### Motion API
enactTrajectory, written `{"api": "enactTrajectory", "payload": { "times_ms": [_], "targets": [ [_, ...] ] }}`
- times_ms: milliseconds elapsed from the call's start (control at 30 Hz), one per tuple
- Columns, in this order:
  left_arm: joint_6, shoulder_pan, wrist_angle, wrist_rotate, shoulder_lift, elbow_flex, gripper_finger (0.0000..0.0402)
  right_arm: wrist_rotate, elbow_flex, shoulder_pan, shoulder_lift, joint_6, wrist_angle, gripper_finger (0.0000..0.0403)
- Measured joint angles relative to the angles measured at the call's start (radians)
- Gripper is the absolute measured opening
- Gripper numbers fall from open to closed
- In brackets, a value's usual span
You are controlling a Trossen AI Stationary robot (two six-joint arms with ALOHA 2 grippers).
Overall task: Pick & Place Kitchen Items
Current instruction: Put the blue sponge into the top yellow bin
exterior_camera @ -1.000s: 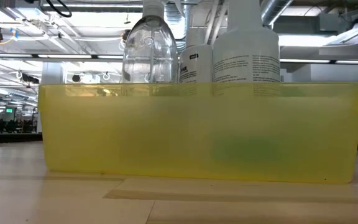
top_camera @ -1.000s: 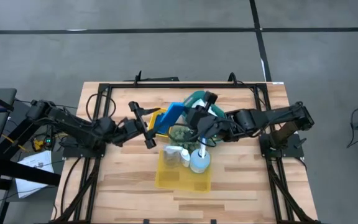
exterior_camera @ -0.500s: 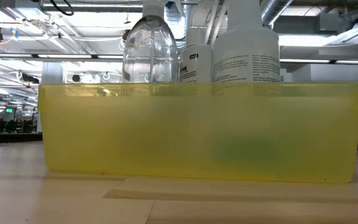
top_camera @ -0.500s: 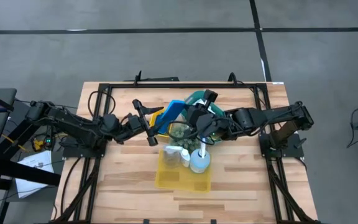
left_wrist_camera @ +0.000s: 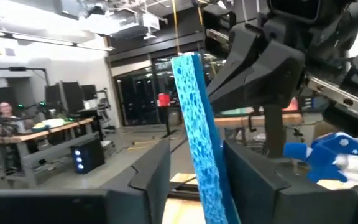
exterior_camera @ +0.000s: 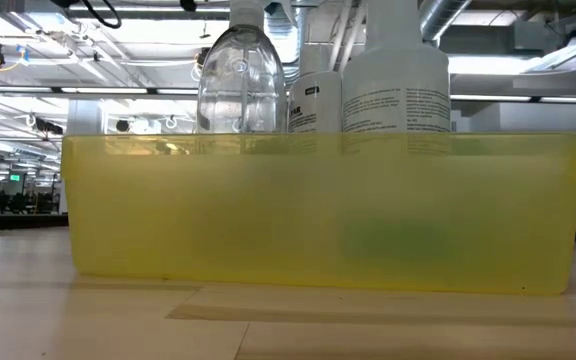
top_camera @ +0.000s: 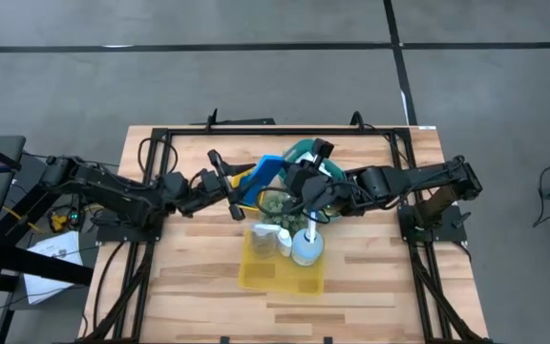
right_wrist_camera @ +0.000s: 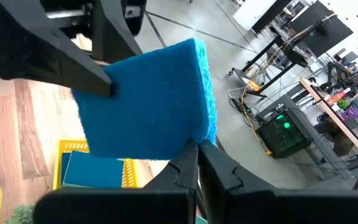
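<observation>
My right gripper (top_camera: 289,182) is shut on a blue sponge (top_camera: 265,176), held above the table's middle, left of the teal basket (top_camera: 305,153). My left gripper (top_camera: 225,183) is open; its two fingers stand on either side of the sponge's free end (left_wrist_camera: 194,124). I cannot tell whether they touch it. A yellow bin (top_camera: 256,272) near the table's middle holds a clear bottle (exterior_camera: 241,85), a small white bottle (exterior_camera: 313,98) and a white spray bottle (exterior_camera: 396,85), all upright. My right gripper pinches the sponge's edge near one corner (right_wrist_camera: 199,135) between its two fingers. The fingers come level from the table's right side. The sponge stands on edge, lifted clear, and reaches out toward my left gripper.
A second yellow bin (right_wrist_camera: 67,149) with another blue sponge (right_wrist_camera: 92,168) in it lies under the held sponge. A green plant sits beside the bins. A black frame (top_camera: 160,143) runs along the table's far edge and both sides.
My left gripper has moved toward the table's right edge, up to the held sponge, so its open fingers now stand around the sponge's free end. My right gripper and the sponge have stayed about where they were.
</observation>
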Motion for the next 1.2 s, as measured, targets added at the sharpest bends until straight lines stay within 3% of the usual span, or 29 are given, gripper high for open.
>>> {"api": "enactTrajectory", "payload": {
  "times_ms": [200, 367, 533, 633, 967, 1200],
  "targets": [
    [-0.046, 0.021, 0.000, 0.041, 0.000, 0.000, 0.0093, 0.000, 0.000, 0.000, 0.000, 0.000, -0.002, 0.0000],
    [-0.049, 0.024, -0.005, 0.044, 0.000, 0.000, 0.0018, -0.002, 0.000, 0.000, 0.000, 0.005, -0.011, 0.0000],
    [-0.050, 0.024, -0.007, 0.063, 0.000, 0.000, 0.0009, -0.001, 0.000, 0.003, -0.001, 0.002, -0.012, 0.0011],
    [-0.049, 0.024, -0.009, 0.042, 0.000, 0.000, 0.0005, 0.003, 0.000, 0.004, -0.001, -0.001, -0.012, 0.0038],
    [-0.050, 0.032, -0.078, -0.166, -0.016, 0.000, 0.0005, 0.064, 0.000, 0.005, -0.001, -0.027, -0.048, 0.0158],
    [-0.217, 0.113, -0.335, -0.157, -0.121, 0.000, 0.0005, 0.111, -0.001, 0.023, -0.024, 0.134, -0.243, 0.0226]
  ]
}}
